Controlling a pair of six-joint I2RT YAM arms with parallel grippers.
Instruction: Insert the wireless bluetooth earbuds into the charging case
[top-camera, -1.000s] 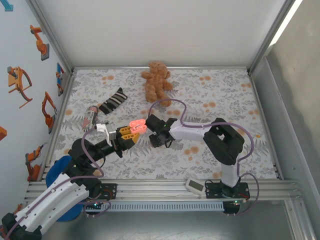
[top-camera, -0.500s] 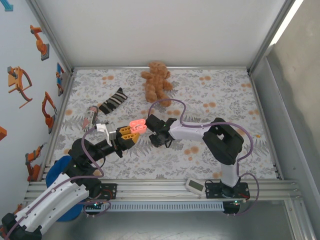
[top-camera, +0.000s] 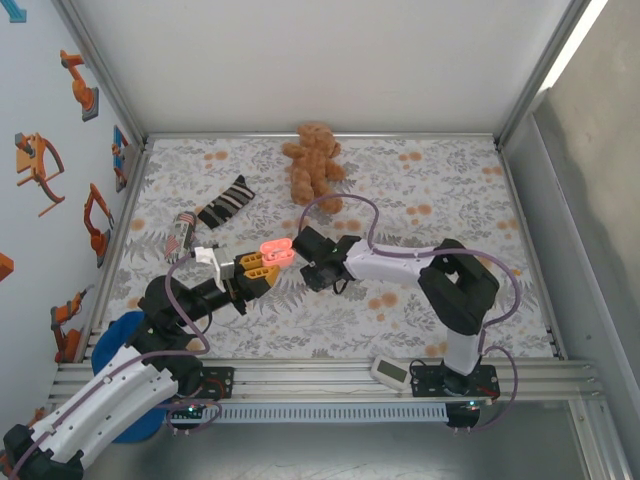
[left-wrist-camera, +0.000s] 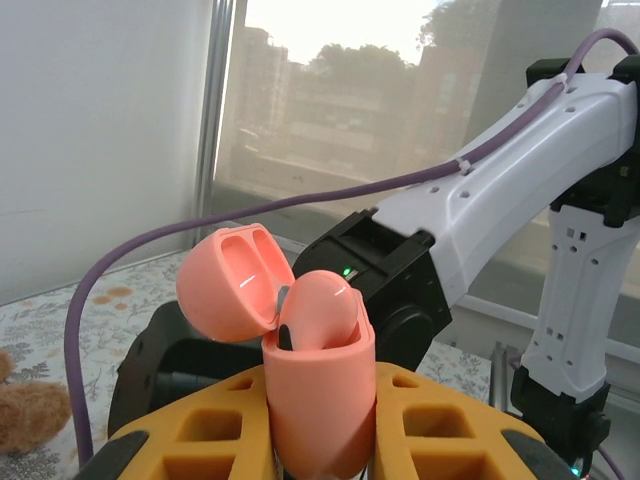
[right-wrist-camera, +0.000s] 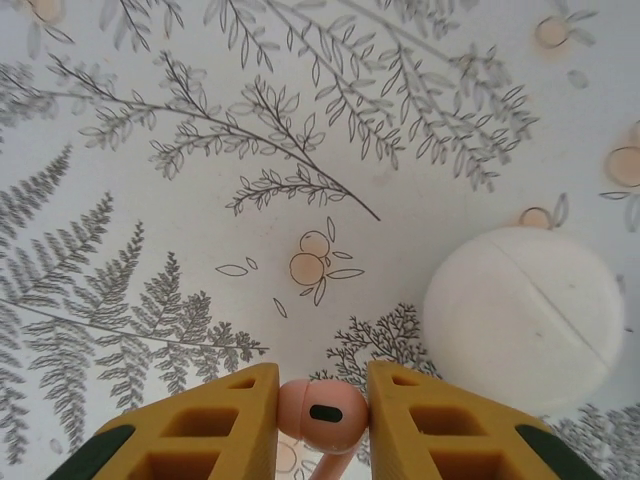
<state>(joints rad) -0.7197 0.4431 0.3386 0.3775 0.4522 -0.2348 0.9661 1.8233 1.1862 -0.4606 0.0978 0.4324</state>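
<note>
Right wrist: earbud (right-wrist-camera: 322, 412) inside right claw (right-wrist-camera: 320, 398)

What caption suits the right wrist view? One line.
Right gripper closes on a salmon-pink earbud over the floral mat, white case beside.

Overhead from behind, wrist cameras close, floral mat (top-camera: 450, 190) shared.

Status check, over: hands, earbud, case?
Left hand shut on pink charging case, lid open, one bud in it. Right hand closing on pink earbud, above the mat. White case lies on mat, touching nothing.
</note>
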